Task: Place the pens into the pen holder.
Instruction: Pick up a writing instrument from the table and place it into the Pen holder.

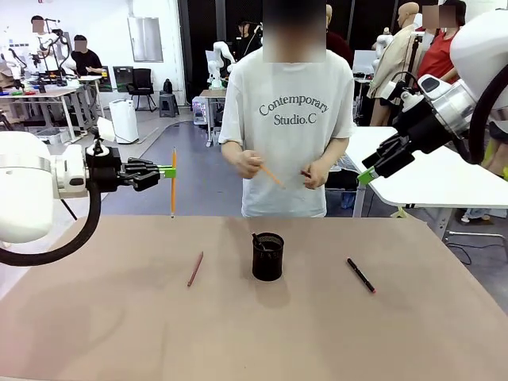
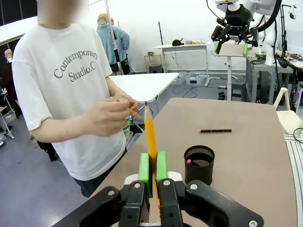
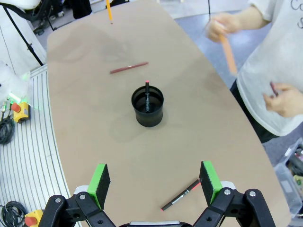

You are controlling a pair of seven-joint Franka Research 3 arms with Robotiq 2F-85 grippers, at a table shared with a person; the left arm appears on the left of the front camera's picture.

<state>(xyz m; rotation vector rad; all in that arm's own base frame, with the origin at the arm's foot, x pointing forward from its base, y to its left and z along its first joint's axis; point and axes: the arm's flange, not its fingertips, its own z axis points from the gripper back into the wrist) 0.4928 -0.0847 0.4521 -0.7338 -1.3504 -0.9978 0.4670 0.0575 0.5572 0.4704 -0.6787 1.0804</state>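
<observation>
Left gripper (image 1: 168, 171) clamped tight on yellow-orange pen (image 1: 173, 182); pen upright, in air near table's (image 1: 119, 333) far left edge. Right gripper (image 1: 375, 167) raised at right, jaws spread wide, nothing between them. Pen holder (image 1: 267, 256) upright mid-table, dark red-tipped pen (image 3: 147, 94) standing inside. Reddish-brown pen (image 1: 195, 269) flat on table left of holder, apart from it. Black pen (image 1: 360, 275) with red tip flat to holder's right. Person (image 1: 286, 119) at far side, orange stick (image 1: 270, 175) in hand.

Your left gripper (image 2: 153, 166) clamps the orange pen (image 2: 150, 137) upright above the table's (image 1: 95, 317) far left edge; your right gripper (image 3: 154, 182) hangs raised, jaws wide apart.
</observation>
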